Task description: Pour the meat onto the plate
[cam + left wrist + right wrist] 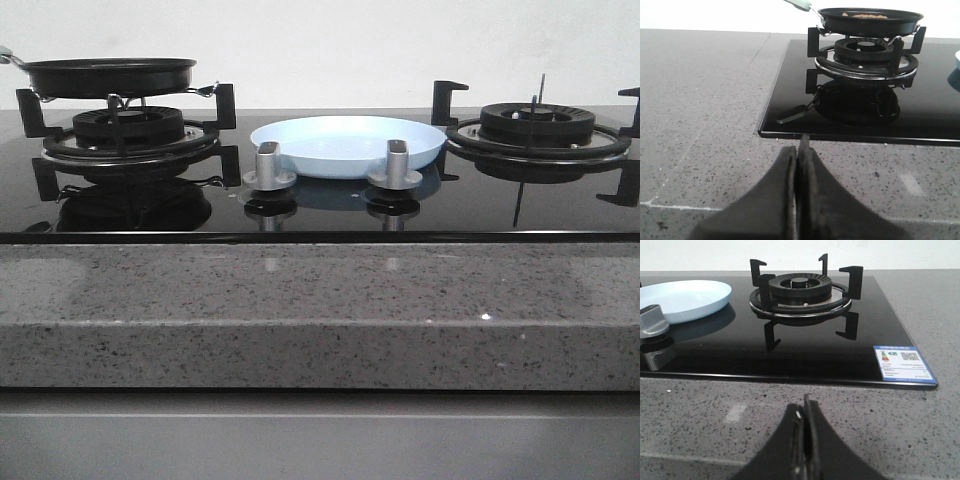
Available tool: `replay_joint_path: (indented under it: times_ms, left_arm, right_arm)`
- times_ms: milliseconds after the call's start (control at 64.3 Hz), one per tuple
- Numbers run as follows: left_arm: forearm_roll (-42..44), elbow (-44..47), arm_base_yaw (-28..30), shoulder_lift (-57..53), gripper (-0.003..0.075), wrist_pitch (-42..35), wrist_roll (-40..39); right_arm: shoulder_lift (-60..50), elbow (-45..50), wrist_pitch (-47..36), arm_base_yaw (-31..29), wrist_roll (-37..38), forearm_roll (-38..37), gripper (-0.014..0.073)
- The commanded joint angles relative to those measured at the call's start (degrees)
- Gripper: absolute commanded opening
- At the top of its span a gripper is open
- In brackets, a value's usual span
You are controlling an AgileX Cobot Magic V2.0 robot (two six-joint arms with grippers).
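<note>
The pale blue plate (345, 143) lies on the black glass hob between the two burners, and its edge shows in the right wrist view (682, 299). Orange-brown meat (867, 16) lies in a black frying pan (869, 20) on the left burner; from the front the pan (108, 76) hides the meat. My left gripper (799, 150) is shut and empty over the granite counter, short of the hob's front left corner. My right gripper (804, 407) is shut and empty over the counter in front of the right burner. Neither gripper shows in the front view.
The pan's pale green handle (799, 4) sticks out to the left. Two silver knobs (270, 165) (396, 163) stand in front of the plate. The right burner (801, 290) carries no pot. A blue label (902, 363) sits at the hob's front right corner.
</note>
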Motion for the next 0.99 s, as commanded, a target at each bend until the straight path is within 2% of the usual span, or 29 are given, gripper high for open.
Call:
replay_joint_path:
  times_ms: [0, 171, 326, 482, 653, 777, 979]
  left_arm:
    - [-0.16, 0.32, -0.32, -1.0, -0.002, -4.66, -0.1]
    - [-0.4, 0.32, -0.32, -1.0, -0.002, -4.89, -0.1]
    - [-2.81, 0.08, -0.32, -1.0, -0.002, -8.7, -0.22]
    - [-4.71, -6.19, -0.32, -0.34, -0.002, -5.55, -0.62]
    - [-3.75, -17.79, -0.32, 6.98, -0.002, 0.22, -0.62]
    - [-3.77, -25.1, -0.32, 17.12, -0.002, 0.48, -0.62]
    - [-3.77, -31.5, -0.32, 30.42, -0.002, -0.2, -0.62]
  right_arm:
    - [-0.92, -0.19, -4.89, -0.22, -0.18, -0.54, -0.006]
    - [-0.92, -0.19, -4.89, -0.22, -0.18, -0.54, -0.006]
    - [-0.92, -0.2, -5.09, -0.22, -0.18, -0.54, -0.006]
    - [-0.92, -2.95, -4.9, -0.22, -0.18, -0.54, -0.006]
    - [1.65, -13.49, 1.67, -0.22, -0.18, -0.54, -0.006]
    - [9.28, -22.96, 6.99, -0.22, -0.23, -0.58, -0.006]
    - [24.28, -34.6, 9.05, -0.22, -0.23, -0.58, -0.006]
